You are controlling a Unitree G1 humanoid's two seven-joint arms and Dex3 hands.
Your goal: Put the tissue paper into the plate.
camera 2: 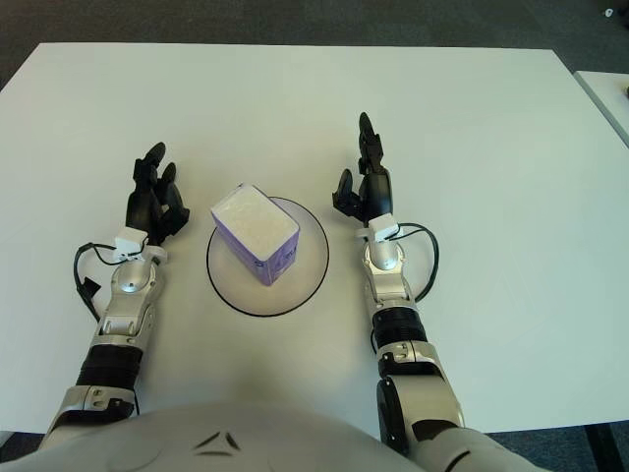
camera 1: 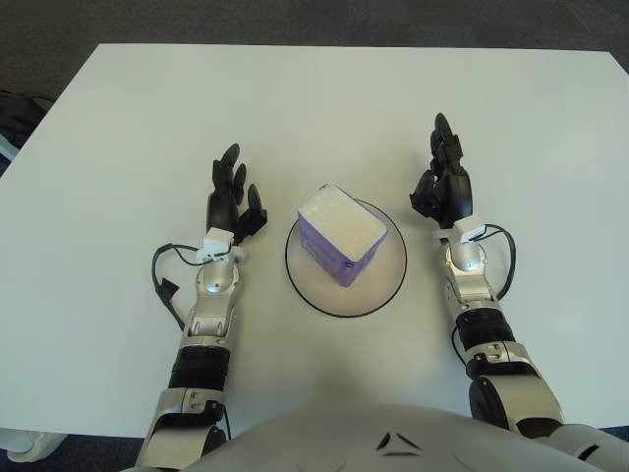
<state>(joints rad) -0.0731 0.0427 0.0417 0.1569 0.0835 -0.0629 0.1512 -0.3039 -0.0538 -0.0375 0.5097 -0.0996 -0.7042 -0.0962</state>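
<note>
A purple tissue pack with a white top (camera 1: 341, 234) lies inside the white plate with a dark rim (camera 1: 383, 284) at the table's middle. My left hand (camera 1: 232, 200) shows to the left of the plate, fingers spread, holding nothing. To the plate's right my right hand (camera 1: 444, 185) points its fingers away from me, spread and apart from the pack.
The white table (camera 1: 314, 108) stretches out beyond the plate. Its far edge meets dark floor (camera 1: 295, 20). A dark object (camera 1: 15, 108) sits off the table's left edge.
</note>
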